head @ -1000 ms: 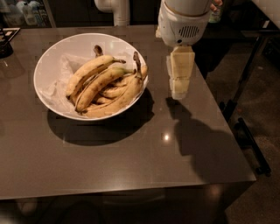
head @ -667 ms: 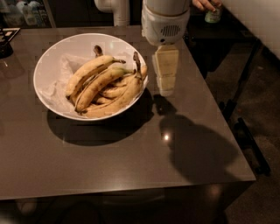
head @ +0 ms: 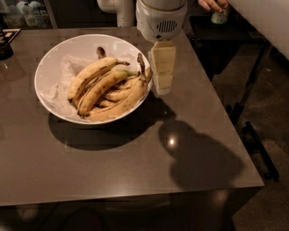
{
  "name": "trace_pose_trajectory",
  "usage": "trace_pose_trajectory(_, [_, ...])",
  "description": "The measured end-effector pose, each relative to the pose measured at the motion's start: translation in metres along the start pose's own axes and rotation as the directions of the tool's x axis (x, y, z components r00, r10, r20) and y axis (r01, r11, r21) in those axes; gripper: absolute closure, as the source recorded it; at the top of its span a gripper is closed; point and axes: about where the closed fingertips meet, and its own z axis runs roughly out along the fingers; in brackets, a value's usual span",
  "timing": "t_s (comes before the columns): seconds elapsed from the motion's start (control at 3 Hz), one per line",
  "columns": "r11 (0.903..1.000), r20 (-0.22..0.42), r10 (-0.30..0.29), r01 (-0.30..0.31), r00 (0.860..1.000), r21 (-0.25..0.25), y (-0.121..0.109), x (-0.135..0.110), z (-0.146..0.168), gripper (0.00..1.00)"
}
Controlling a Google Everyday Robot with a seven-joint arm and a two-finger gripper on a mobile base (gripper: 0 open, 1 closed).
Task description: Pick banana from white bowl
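Inside the bowl [head: 47, 67], on top of the pile, lies the banana [head: 101, 88]. It is long, curved and yellow with brown speckles, with its stem end toward the bowl's right rim and its tip toward the near-left. A paler banana [head: 90, 74] of like size lies against its far side. Thinner ones [head: 119, 106] lie beneath, toward the near rim, and one dark stem [head: 141, 63] sticks up by the right rim. Crumpled paper [head: 58, 88] lines the bowl's left half.

The bowl stands on the desk [head: 135, 171] and throws a shadow on its near side. Just beside the bowl's right rim hangs the end effector [head: 163, 88], cream-coloured and pointing down at a slight tilt. Its lower end is outside the rim and it touches no banana. Whether its fingers are apart or together I cannot tell. Its white housing [head: 161, 18], with vent slots, sits above the bowl's far-right edge. Well to the right of the bowl, beyond the desk, a hand [head: 212, 4] holds a green can [head: 220, 17].
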Motion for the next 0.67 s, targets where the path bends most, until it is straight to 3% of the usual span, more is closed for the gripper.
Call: trace_pose_trajectory(0.67, [0.9996,0.011,0.021,-0.021,1.0,0.02,-0.017,-0.037,-0.019,0.0])
